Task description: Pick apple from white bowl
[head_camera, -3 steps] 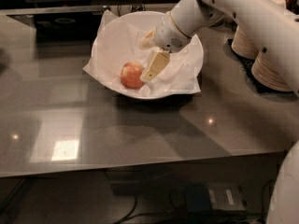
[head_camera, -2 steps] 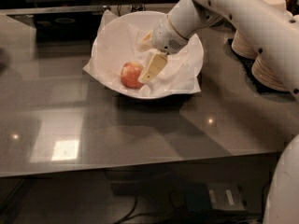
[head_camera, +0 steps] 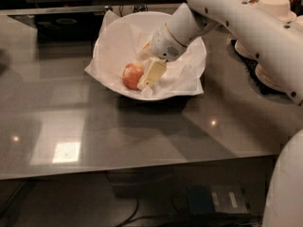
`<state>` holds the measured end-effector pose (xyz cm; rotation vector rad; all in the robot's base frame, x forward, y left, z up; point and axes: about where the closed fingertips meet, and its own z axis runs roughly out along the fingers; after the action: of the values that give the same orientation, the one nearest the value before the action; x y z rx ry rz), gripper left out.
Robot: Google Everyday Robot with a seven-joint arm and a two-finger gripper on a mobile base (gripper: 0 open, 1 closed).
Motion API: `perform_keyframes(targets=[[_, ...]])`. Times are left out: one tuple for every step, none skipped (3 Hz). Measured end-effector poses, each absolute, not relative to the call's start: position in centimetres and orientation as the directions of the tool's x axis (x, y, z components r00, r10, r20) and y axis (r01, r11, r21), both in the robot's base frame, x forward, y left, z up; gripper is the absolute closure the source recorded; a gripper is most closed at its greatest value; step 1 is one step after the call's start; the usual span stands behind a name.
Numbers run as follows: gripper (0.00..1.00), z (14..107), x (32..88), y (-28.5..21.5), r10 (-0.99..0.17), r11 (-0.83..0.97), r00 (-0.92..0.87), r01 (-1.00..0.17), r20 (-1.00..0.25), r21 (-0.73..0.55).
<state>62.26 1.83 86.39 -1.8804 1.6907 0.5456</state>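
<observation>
The apple [head_camera: 132,74], small and red-orange, lies in the lower left part of the white bowl [head_camera: 116,30], on its crinkled white paper lining. The gripper [head_camera: 146,60] reaches down into the bowl from the upper right and is open. Its near finger [head_camera: 151,74] stands right beside the apple's right side, and I cannot tell whether it touches it. The far finger [head_camera: 143,45] is behind it, over the paper. The apple is not between the fingers.
The bowl stands at the back middle of a grey glossy table [head_camera: 142,131]. Stacks of beige paper bowls [head_camera: 273,7] stand at the right, partly behind the white arm [head_camera: 246,27]. The table's front edge runs along the lower part of the view.
The gripper has come down and to the left inside the bowl, so its near finger is closer to the apple. The apple and bowl have not moved.
</observation>
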Motion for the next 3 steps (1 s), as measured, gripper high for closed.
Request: perform_keyframes(targets=[[0.36, 85.43, 61.99, 2.51, -0.77, -0.07, 0.118, -0.992, -0.627, -0.101], [0.55, 85.43, 61.99, 2.51, -0.77, -0.07, 0.118, -0.992, -0.627, -0.101], [0.79, 85.44, 61.99, 2.51, -0.77, -0.069, 0.118, -0.992, -0.627, -0.101]])
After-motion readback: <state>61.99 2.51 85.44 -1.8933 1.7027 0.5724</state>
